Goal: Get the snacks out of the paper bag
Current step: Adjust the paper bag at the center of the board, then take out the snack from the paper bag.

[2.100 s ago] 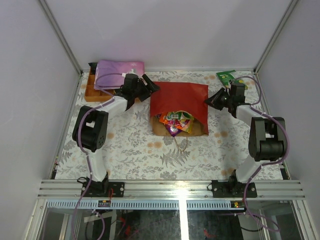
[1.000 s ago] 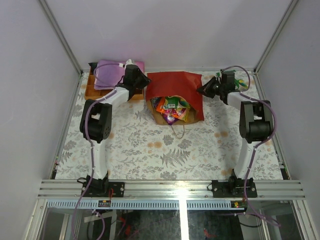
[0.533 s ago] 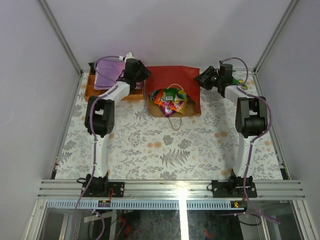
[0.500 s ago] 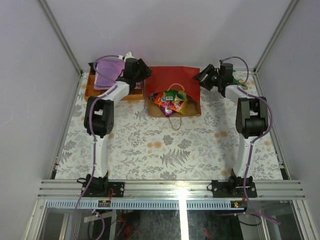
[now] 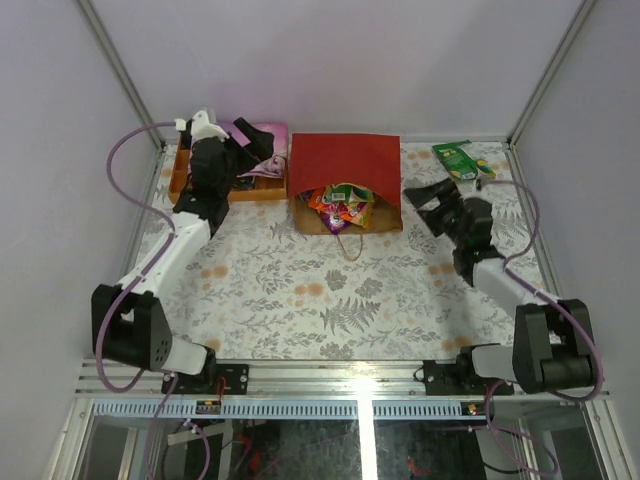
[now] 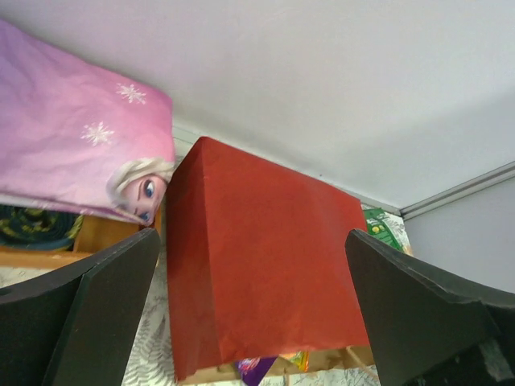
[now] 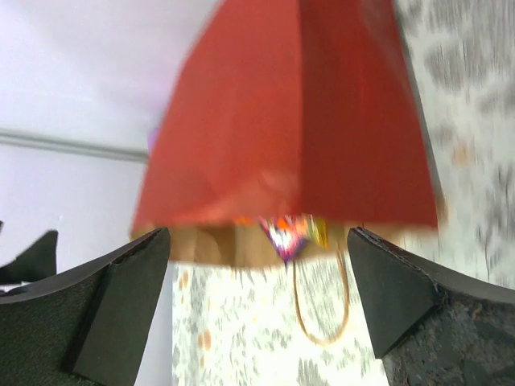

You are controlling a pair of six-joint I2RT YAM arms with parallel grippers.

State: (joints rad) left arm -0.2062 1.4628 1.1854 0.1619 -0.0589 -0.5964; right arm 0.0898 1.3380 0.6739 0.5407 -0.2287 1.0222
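Note:
The paper bag (image 5: 345,168) lies at the back middle of the table, red side up, its brown mouth turned toward the near edge. Colourful snacks (image 5: 341,204) crowd the mouth, half inside, and a thin handle loop (image 5: 350,245) trails in front. My left gripper (image 5: 252,152) is open just left of the bag, and the left wrist view shows the red bag (image 6: 265,265) ahead between wide black fingers (image 6: 105,322). My right gripper (image 5: 427,203) is open to the bag's right. Its blurred view shows the bag (image 7: 298,121), snacks (image 7: 290,229) and nothing between the fingertips (image 7: 410,297).
A wooden box (image 5: 180,180) holding a pink-purple cloth (image 5: 265,132) stands at the back left, right behind the left gripper. A green packet (image 5: 458,157) lies loose at the back right corner. Enclosure walls run along the back and both sides.
Both grippers, at the bag's far corners a second ago, have opened and let go. Both arms have risen, the left one more. The bag stays at the back.

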